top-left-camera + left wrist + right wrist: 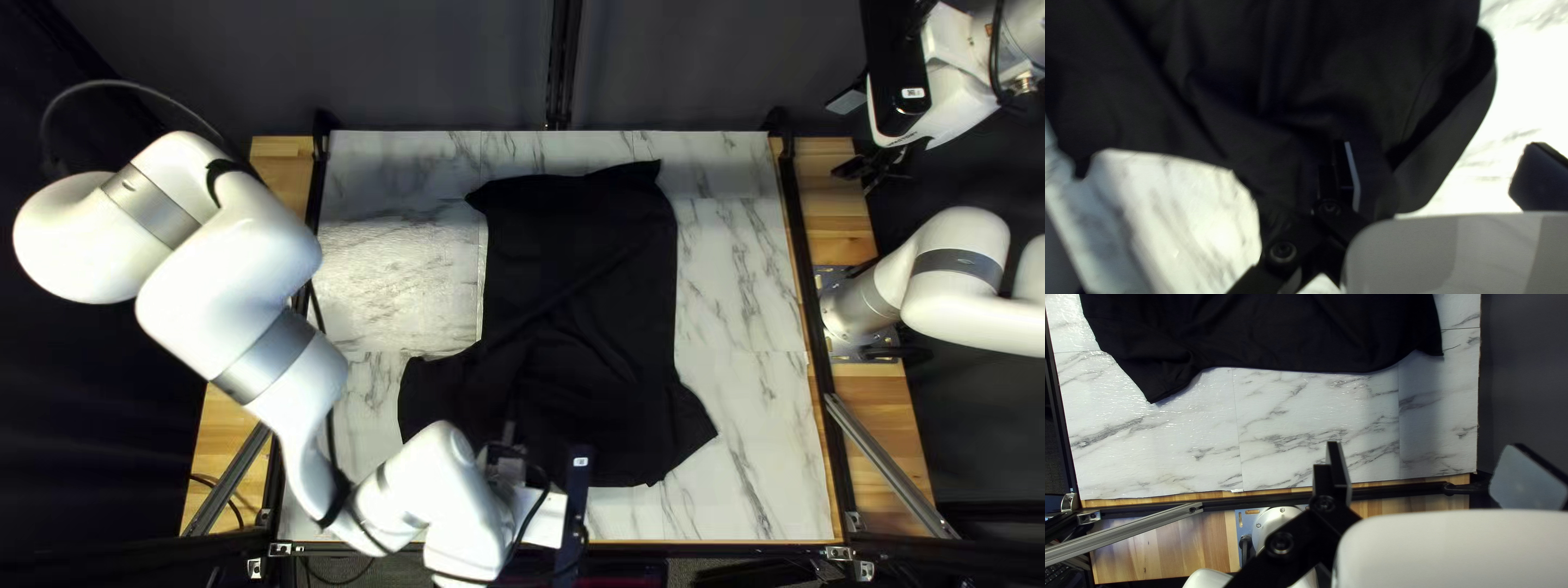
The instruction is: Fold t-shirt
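Observation:
My left gripper (pixel 508 438) is low over the near part of the black t-shirt (pixel 593 316), which lies spread with a diagonal crease, its sleeves flaring at both sides of the near end. In the left wrist view, my left gripper (pixel 1441 163) is open; one finger is against the dark shirt (pixel 1350 65), and a curled edge of cloth reaches into the gap. My right gripper (pixel 873 166) is beyond the table's right edge, away from the shirt. The right wrist view shows my right gripper (pixel 1423 457) open and empty, with the shirt (pixel 1290 332) ahead.
Marble-patterned table top (pixel 740 283) shows around the shirt. Black rails (pixel 803 272) run along its sides, with wooden strips (pixel 844 218) outside them. A metal strut (pixel 887 463) slants at the right. My left arm crosses the near left corner.

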You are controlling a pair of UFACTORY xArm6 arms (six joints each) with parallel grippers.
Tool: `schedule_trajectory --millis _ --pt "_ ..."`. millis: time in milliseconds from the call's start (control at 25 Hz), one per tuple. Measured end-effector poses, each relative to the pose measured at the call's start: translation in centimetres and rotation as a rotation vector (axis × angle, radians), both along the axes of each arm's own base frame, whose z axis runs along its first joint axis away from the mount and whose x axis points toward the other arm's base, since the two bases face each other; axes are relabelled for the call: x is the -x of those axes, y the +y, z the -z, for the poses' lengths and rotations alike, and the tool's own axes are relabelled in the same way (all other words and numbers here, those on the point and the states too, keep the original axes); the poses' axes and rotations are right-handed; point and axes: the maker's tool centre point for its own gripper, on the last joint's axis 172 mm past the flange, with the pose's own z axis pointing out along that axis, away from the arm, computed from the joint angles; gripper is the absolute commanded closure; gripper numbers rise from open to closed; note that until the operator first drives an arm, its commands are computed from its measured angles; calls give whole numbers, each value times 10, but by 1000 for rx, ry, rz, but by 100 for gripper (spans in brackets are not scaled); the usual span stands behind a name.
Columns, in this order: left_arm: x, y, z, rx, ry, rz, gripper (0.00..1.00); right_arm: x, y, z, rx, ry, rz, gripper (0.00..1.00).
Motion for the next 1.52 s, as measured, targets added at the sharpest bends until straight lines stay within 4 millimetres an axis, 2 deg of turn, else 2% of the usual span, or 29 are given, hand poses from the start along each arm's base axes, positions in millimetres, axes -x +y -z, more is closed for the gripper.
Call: schedule_trajectory --millis 240,320,360,400,480,640,840,1240,1520 --pt "6 -11 26 53 52 46 0 0 0 0 0 0 0 0" --pt "6 -10 33 74 73 59 6 0 0 0 0 0 0 0" --pt "6 -9 37 82 82 64 21 0 0 0 0 0 0 0" --pt "7 -7 40 89 90 66 41 0 0 0 0 0 0 0" --pt "8 -2 48 100 102 67 58 0 0 0 0 0 0 0" --pt "11 7 57 114 117 64 49 0 0 0 0 0 0 0" --pt "9 15 56 115 117 65 40 0 0 0 0 0 0 0" --pt "0 28 47 97 116 90 43 0 0 0 0 0 0 0" --pt "2 33 55 96 116 101 44 0 0 0 0 0 0 0"
